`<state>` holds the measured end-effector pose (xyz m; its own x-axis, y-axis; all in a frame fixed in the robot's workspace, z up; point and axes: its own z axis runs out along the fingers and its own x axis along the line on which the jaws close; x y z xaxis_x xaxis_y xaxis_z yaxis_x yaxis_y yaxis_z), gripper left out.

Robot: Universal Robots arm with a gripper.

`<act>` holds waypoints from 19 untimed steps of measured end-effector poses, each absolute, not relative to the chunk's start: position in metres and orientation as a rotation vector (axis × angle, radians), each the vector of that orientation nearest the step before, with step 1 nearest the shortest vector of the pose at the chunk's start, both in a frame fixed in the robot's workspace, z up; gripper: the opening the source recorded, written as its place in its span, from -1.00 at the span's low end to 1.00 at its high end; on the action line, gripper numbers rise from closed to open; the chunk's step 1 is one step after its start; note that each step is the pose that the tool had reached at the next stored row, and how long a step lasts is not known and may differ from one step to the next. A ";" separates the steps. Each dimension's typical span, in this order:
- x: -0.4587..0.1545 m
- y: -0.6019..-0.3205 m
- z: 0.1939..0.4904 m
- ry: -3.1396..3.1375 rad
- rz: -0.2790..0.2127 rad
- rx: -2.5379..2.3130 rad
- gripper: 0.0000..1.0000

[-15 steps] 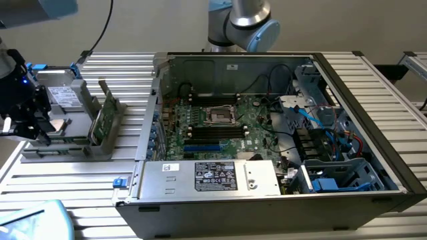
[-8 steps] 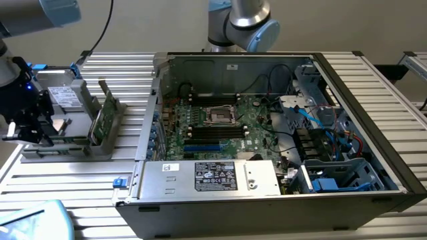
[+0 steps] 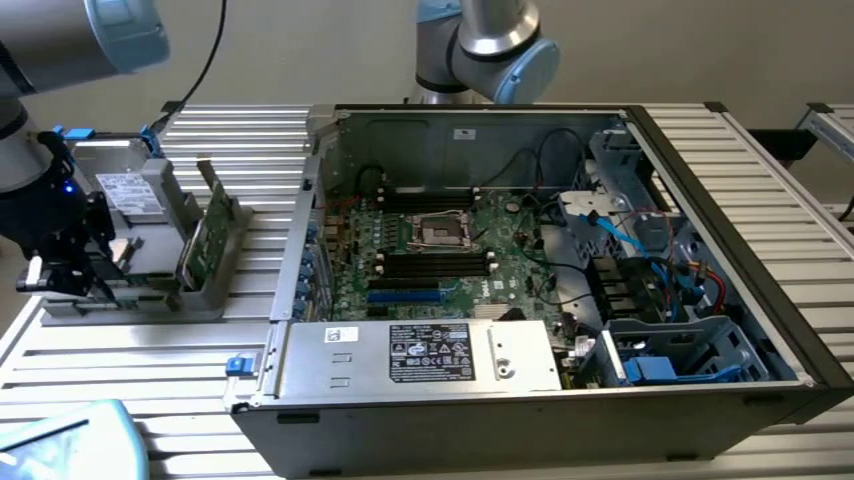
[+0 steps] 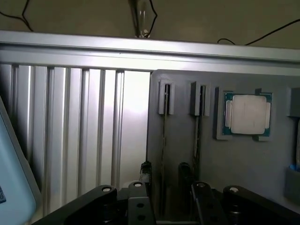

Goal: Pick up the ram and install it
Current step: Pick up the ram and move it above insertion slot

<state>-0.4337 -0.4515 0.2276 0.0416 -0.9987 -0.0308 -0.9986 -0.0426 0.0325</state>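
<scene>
Right now your gripper [image 4: 164,172] hangs open, holding nothing, over the gray holder [image 4: 243,173] at the bench [image 3: 160,350] edge on the exterior view's left. You see the ram [image 4: 164,131] standing on edge in a holder slot, between the spread fingers [image 4: 146,171]. A second stick [image 4: 197,136] stands just beside it, with a CPU [image 4: 247,115] past that.

A grey holder tray [image 4: 178,117] lies below the fingers [image 4: 183,171] on the ribbed aluminium worktop [image 4: 70,131]. A square processor [image 4: 247,115] sits in a tray recess beyond the fingers. A green card [image 3: 200,235] with a metal bracket stands upright in the tray near them. Well apart, toward the exterior view's right, an open computer case [image 3: 454,125] shows its motherboard [image 3: 507,240] and labelled power supply [image 3: 427,355].
</scene>
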 end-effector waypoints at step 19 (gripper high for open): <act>-0.434 -0.451 0.193 -2.185 -0.070 2.254 -0.25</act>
<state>-0.4336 -0.4514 0.1934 0.0303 -0.9991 -0.0308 -0.9990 -0.0313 0.0325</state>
